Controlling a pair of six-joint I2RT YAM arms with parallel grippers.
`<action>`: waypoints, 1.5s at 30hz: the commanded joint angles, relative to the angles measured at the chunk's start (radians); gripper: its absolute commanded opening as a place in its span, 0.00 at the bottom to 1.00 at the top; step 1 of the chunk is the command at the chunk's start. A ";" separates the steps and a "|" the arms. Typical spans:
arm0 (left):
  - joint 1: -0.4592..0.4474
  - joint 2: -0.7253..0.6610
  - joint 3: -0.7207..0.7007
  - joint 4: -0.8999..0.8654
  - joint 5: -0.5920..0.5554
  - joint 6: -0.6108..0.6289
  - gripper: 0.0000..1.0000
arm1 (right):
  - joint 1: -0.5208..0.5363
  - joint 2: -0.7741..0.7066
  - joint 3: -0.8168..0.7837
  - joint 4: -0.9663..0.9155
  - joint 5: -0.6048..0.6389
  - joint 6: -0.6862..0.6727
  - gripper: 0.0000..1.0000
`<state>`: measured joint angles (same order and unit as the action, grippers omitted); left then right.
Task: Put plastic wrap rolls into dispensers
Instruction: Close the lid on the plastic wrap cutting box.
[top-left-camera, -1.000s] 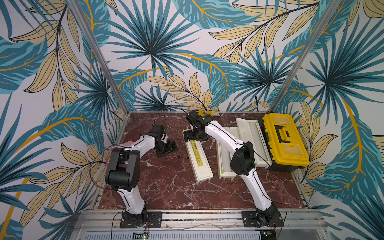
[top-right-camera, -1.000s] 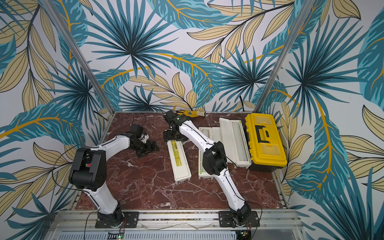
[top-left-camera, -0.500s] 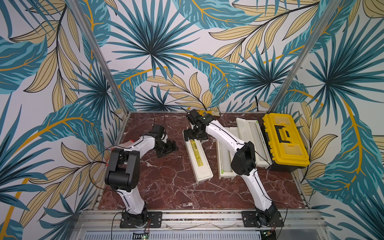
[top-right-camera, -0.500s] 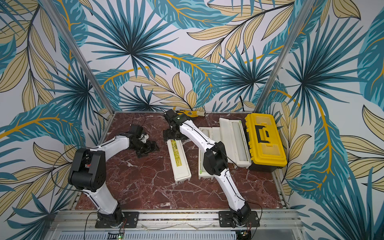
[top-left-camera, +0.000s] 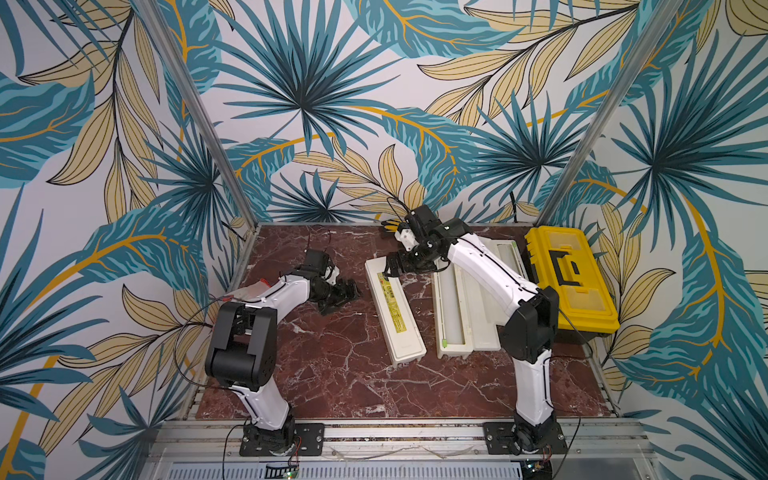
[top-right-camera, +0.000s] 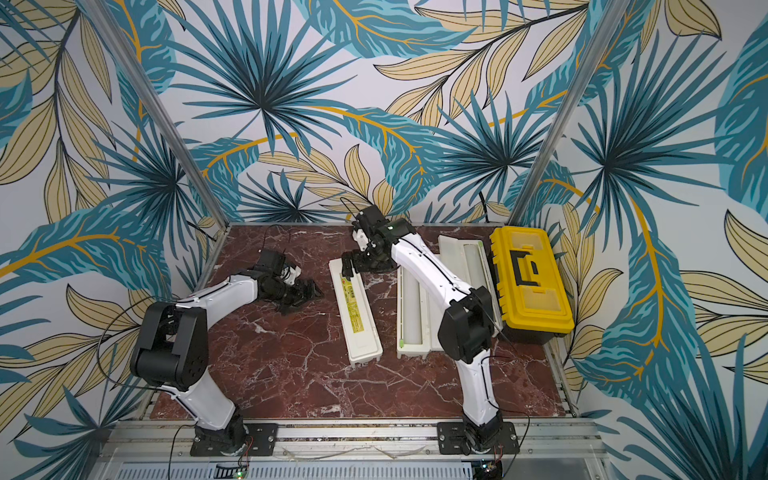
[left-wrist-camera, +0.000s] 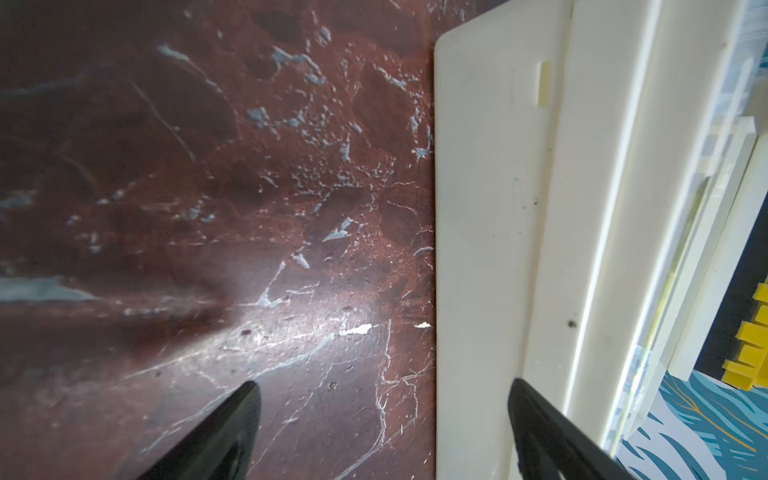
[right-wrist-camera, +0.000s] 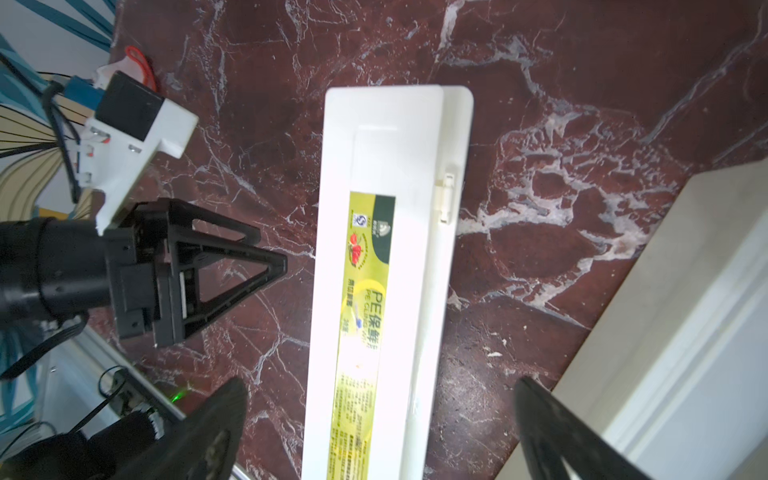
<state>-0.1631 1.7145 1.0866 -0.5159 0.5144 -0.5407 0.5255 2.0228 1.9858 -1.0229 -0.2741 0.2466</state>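
**Both end effectors spread, nothing held**

Your right end effector hangs spread over the far end of the closed dispenser, which lies label-up on the desk. Your left end effector, also spread, sits just beside it. An open dispenser lies alongside.

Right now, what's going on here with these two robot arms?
Two robot arms are working among plastic-wrap dispensers on a marble table. The right gripper, fingers spread, is over the far end of the closed dispenser with the yellow label. The left gripper sits open beside that dispenser, holding nothing. Two open dispensers lie between it and the yellow toolbox.
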 joint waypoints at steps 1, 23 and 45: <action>-0.005 -0.051 -0.046 0.072 0.038 -0.033 0.95 | -0.030 -0.077 -0.163 0.052 -0.185 -0.068 0.97; -0.057 -0.067 -0.103 0.329 0.143 -0.126 0.95 | -0.054 -0.059 -0.606 0.370 -0.566 0.001 0.78; -0.073 -0.044 -0.113 0.358 0.247 -0.103 0.93 | -0.050 0.001 -0.676 0.705 -0.522 0.352 0.63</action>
<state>-0.2333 1.7222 1.0008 -0.1734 0.7261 -0.6590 0.4671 1.9732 1.3125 -0.3832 -0.8383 0.5411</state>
